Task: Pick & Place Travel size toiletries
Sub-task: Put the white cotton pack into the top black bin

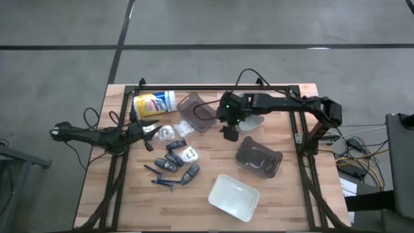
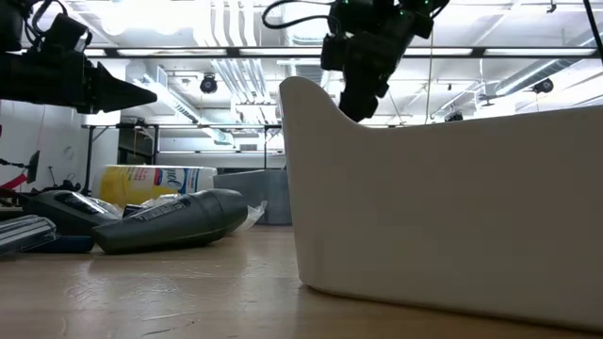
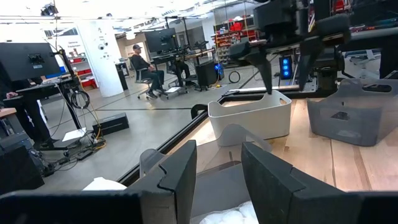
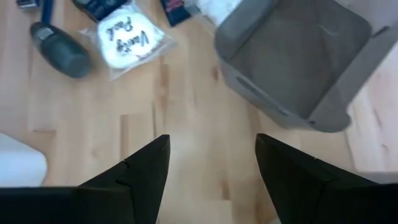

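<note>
The travel size toiletries [image 1: 173, 155] lie loose on the wooden table: white packets, dark grey-blue oblong pieces and thin dark blue sticks. My left gripper [image 1: 154, 131] hovers open at the left end of the pile, above white packets [image 3: 230, 214]. My right gripper [image 1: 229, 134] hangs open over bare table right of the pile, fingers pointing down. Its wrist view shows a white round packet [image 4: 127, 40] and a dark oblong piece [image 4: 62, 42] beyond the open gripper [image 4: 211, 168]. In the low view a dark oblong piece [image 2: 174, 221] lies on its side.
A white canister with a yellow label [image 1: 154, 103] lies near the far left. One smoky bin [image 1: 197, 111] stands far of the pile and another smoky bin [image 1: 259, 157] to the right. A white bin [image 1: 234, 195] stands near the front edge. A pale bin [image 1: 253, 121] sits under the right arm.
</note>
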Action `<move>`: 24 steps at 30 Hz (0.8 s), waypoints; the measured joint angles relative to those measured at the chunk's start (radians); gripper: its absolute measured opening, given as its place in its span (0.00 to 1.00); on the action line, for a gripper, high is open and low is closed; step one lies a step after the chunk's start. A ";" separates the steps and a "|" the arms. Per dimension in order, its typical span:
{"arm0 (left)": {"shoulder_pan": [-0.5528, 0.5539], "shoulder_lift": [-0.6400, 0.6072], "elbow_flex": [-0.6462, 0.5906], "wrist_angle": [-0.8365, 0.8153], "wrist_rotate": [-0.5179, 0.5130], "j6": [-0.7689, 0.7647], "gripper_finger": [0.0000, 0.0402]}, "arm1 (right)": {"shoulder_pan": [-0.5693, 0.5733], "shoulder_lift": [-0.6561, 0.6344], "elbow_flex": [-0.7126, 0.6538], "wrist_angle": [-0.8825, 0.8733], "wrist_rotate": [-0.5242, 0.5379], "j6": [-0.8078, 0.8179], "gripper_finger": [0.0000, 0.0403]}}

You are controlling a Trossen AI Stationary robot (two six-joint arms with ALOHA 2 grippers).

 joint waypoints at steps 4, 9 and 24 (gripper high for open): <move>0.000 0.000 0.000 0.000 0.000 0.000 0.33 | 0.027 0.000 0.000 0.003 0.000 0.007 0.62; 0.000 0.000 0.000 0.000 0.000 0.000 0.33 | 0.054 0.000 0.000 0.029 0.000 0.017 0.65; 0.000 0.000 0.000 0.000 0.000 0.000 0.33 | 0.111 0.053 -0.031 0.223 0.001 -0.023 0.73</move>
